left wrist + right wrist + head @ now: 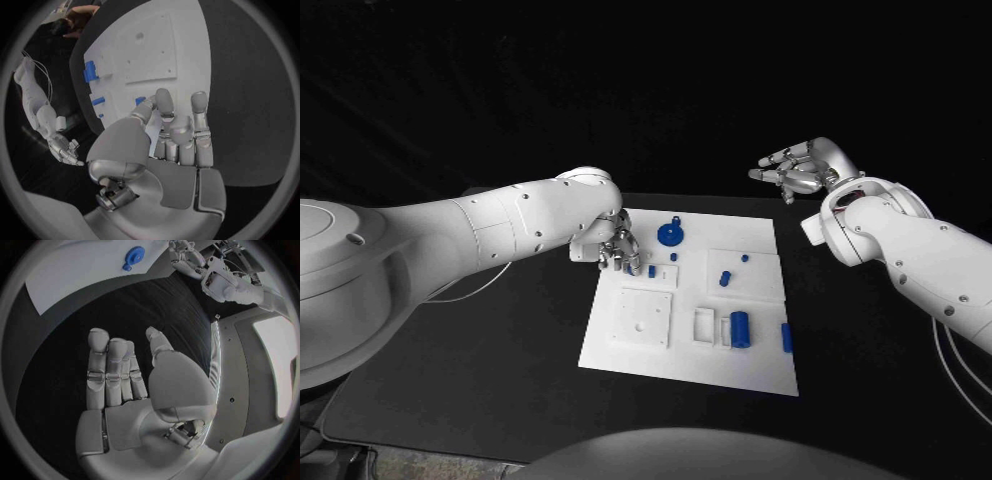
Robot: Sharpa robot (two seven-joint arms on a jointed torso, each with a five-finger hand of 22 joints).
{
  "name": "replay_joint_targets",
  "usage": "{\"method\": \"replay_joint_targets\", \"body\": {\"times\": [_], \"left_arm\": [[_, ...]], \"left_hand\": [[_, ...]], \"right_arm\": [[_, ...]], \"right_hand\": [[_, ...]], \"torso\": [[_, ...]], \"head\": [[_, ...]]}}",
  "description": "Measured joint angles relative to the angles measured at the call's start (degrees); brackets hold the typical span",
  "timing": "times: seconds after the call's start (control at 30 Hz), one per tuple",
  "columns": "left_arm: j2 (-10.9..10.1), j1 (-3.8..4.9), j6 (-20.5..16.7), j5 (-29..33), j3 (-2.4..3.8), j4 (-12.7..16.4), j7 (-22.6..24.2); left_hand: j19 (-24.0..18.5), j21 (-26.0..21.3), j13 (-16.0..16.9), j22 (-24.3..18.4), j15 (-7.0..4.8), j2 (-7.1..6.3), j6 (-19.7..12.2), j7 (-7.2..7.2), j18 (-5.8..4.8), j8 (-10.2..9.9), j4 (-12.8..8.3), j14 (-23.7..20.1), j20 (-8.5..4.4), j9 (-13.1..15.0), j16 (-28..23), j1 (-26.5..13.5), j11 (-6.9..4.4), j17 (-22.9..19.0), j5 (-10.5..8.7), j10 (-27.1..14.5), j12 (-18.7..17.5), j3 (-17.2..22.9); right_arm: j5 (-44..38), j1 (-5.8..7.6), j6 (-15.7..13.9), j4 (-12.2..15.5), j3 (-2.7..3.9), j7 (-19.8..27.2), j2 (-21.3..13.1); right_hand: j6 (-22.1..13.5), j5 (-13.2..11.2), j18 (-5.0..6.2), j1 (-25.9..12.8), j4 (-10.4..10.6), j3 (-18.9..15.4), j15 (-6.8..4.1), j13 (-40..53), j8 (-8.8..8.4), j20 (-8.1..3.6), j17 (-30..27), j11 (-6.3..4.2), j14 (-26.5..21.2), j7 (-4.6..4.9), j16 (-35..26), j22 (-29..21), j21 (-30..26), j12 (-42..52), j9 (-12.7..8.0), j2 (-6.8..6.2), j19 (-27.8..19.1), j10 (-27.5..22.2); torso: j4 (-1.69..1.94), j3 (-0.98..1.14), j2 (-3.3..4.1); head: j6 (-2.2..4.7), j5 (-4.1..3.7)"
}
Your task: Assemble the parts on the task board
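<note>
Silver left hand (615, 250) grips a small blue piece over the task board (646, 355); right hand (134, 385), fingers straight, holds nothing.

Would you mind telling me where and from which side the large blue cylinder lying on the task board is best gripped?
Judging from the head view, the large blue cylinder lies flat on the task board. Probably pinch its middle across the curved sides, coming straight down from above: the long axis runs near to far, and both flanks look free. The right hand, open and raised, seems the free one.
</note>
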Motion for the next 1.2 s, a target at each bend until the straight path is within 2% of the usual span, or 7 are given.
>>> {"method": "replay_joint_targets", "body": {"times": [0.63,1.07,1.13,1.2], "left_arm": [[1.25,-0.01,0.78,-0.01,0.03,-1.66,-0.41],[1.57,-0.23,2.39,-0.01,0.12,-2.05,-0.57],[1.58,-0.24,2.31,0.06,0.12,-2.03,-0.56],[1.58,-0.28,2.14,0.15,0.09,-2.03,-0.56]], "left_hand": [[0.00,0.00,-0.28,-0.01,0.10,0.00,-0.20,-0.20,0.00,0.29,-0.71,0.09,0.00,0.88,0.00,0.00,0.00,-0.19,-0.27,0.00,0.00,0.71],[0.00,0.00,-0.34,0.04,0.08,0.01,-0.20,-0.19,0.00,0.22,-0.75,0.05,0.00,2.99,0.00,-0.01,0.00,-0.27,-0.49,0.00,0.00,0.68],[0.00,-0.19,-0.34,0.03,-0.12,0.01,-0.20,-0.20,0.00,0.22,-0.19,-0.15,0.00,2.95,0.00,-0.01,0.20,-0.34,-0.93,-0.20,0.33,0.21],[0.00,-0.38,-0.34,0.03,-0.14,0.12,-0.20,-0.19,0.00,0.22,1.38,-0.32,0.00,2.90,0.00,-0.12,0.20,-0.56,-0.93,-0.20,0.39,-0.43]], "right_arm": [[0.00,0.00,0.13,-0.02,0.00,0.00,0.07],[0.00,0.00,0.25,-0.04,0.00,-0.01,0.06],[0.00,0.00,0.26,-0.05,0.00,-0.01,0.06],[0.00,0.00,0.26,-0.05,0.00,-0.01,0.06]], "right_hand": [[0.00,0.00,0.00,0.00,0.00,0.00,0.00,0.00,0.00,0.00,0.00,0.00,0.00,0.00,0.00,-0.01,0.00,0.00,0.00,0.00,0.00,0.00],[0.00,0.00,0.00,0.00,0.00,0.00,0.00,0.00,0.00,0.00,0.00,0.00,0.00,0.00,0.00,-0.02,0.00,0.00,0.00,0.00,0.00,0.00],[0.00,0.00,0.00,0.00,0.00,0.00,0.00,0.00,0.00,0.00,0.00,0.00,0.00,0.00,0.00,-0.02,0.00,0.00,0.00,0.00,0.00,0.00],[0.00,0.00,0.00,0.00,0.00,0.00,0.00,0.00,0.00,0.00,0.00,0.00,0.00,0.00,0.00,-0.02,-0.21,0.00,0.00,0.00,0.00,0.00]], "torso": [[-0.04,0.03,0.01],[0.00,0.00,0.01],[0.00,0.00,0.01],[0.01,-0.01,0.01]], "head": [[0.08,0.05],[0.01,-0.13],[0.00,-0.15],[0.00,-0.18]]}}
